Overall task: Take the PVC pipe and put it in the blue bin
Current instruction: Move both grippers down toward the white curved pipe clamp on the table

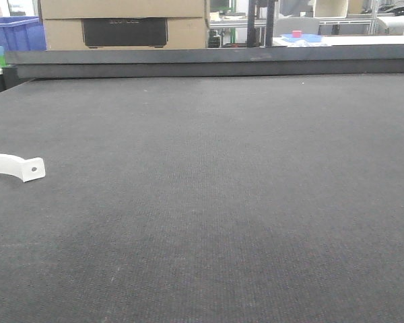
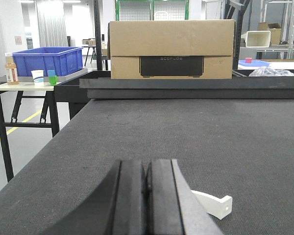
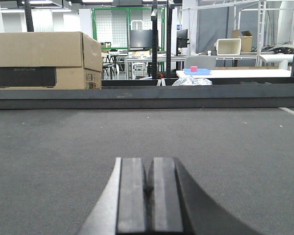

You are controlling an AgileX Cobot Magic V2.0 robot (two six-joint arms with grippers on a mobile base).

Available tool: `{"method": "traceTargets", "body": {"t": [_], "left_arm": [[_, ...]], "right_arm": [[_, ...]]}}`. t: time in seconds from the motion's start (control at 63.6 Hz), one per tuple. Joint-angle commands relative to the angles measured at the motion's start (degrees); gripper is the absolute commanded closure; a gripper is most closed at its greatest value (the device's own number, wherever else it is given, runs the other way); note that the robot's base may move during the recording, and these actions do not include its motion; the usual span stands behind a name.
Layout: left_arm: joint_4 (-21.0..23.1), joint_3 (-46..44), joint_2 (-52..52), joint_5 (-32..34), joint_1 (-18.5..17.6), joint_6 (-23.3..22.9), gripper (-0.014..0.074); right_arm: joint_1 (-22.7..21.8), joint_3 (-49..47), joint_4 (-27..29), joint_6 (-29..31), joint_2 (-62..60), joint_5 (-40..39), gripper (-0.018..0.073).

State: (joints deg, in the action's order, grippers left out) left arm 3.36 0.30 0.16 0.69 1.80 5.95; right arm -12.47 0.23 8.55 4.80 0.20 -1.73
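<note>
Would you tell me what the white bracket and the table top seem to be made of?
White bracket: likely matte plastic, perhaps PVC; uniform white, smooth, with a screw hole. Table top: probably dark grey fabric or felt mat; fine woven grain, no shine.

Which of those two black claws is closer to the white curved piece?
The left gripper: the white piece lies just beside it in its own camera view. The right gripper has no such piece in its view.

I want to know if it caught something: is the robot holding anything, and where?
Nothing. The left gripper and right gripper are shut and empty. The white clip lies on the table beside the left gripper.
</note>
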Motion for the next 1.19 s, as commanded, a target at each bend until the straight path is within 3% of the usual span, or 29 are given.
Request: {"method": "traceTargets", "body": {"t": [0.0, 1.179], "left_arm": [[-0.17, -0.30, -0.16, 0.91, -0.36, -0.36, 0.0707], [-0.17, -0.30, -0.16, 0.91, -0.36, -0.36, 0.0707]], "right_arm": [[-0.09, -0.23, -0.24, 0.12, -0.20, -1.36, 0.0727], [-0.09, -0.23, -0.24, 0.12, -0.20, -1.75, 0.0727]]}}
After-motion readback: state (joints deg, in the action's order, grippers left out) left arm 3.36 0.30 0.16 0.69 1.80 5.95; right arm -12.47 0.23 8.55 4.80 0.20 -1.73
